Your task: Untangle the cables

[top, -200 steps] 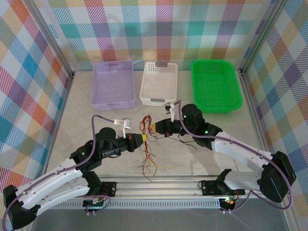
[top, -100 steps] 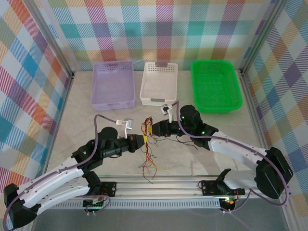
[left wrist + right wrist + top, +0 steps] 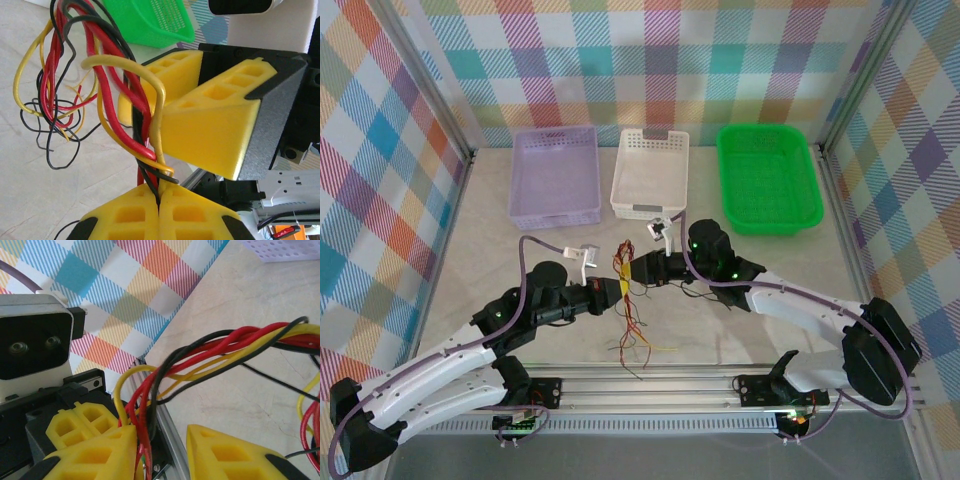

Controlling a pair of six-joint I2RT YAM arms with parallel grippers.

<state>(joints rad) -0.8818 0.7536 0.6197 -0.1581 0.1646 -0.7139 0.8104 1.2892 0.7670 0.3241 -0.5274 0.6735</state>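
- Position: the cables (image 3: 626, 300) lie near the middle of the counter (image 3: 490, 250), in front of the white basket (image 3: 648, 208). They sit between the two pincers, and their loose ends trail toward the near edge.
- Left pincer (image 3: 159, 199): jaws pressed together, pinching the bundle at their tips, with strands rising out of the grip.
- Right pincer (image 3: 162, 437): jaws partly apart. The bundle runs through the gap and lies against one side, not clamped.
- Appearance: thin, flexible wires in red, yellow and black, gathered and twisted at the pincers and spreading into loose loops and curls on the counter.
- Count: one tangled bunch, two pincers and three baskets. The purple basket (image 3: 556, 212), white basket and green basket (image 3: 768, 180) stand in a row at the far side.
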